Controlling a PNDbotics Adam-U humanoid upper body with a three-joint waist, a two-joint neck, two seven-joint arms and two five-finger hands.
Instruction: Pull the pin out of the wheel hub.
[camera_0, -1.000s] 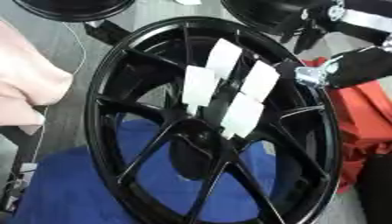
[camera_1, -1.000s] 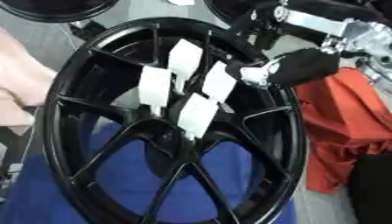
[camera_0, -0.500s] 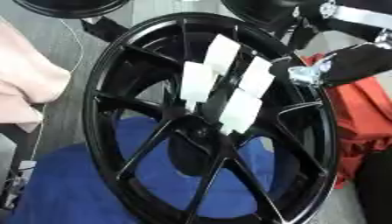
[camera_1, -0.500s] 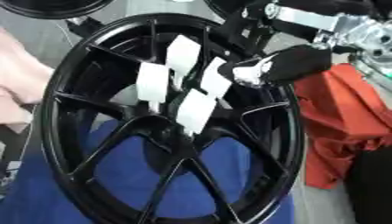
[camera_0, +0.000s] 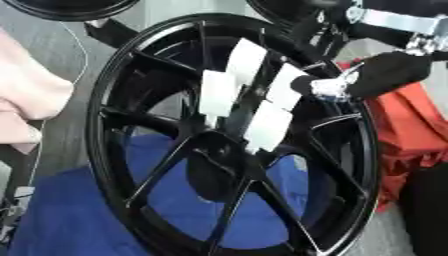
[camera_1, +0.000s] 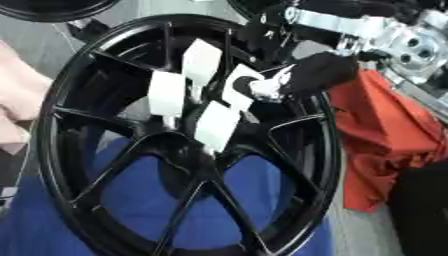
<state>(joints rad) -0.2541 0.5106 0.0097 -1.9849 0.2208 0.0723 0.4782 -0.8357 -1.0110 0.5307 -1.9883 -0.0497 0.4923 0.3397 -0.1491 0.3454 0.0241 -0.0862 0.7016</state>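
Left eye view: red cloth (camera_0: 411, 130) beside wheel hub (camera_0: 219, 165)

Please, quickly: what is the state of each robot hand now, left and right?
Left robot hand: not in view.
Right robot hand: at the white pins on the wheel hub; open or closed cannot be told.

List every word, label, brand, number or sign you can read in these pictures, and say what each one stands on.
None can be read. The four white tags at the centre of the black wheel show blank faces, and the wheel, blue cloth, red cloth and right hand show no lettering.
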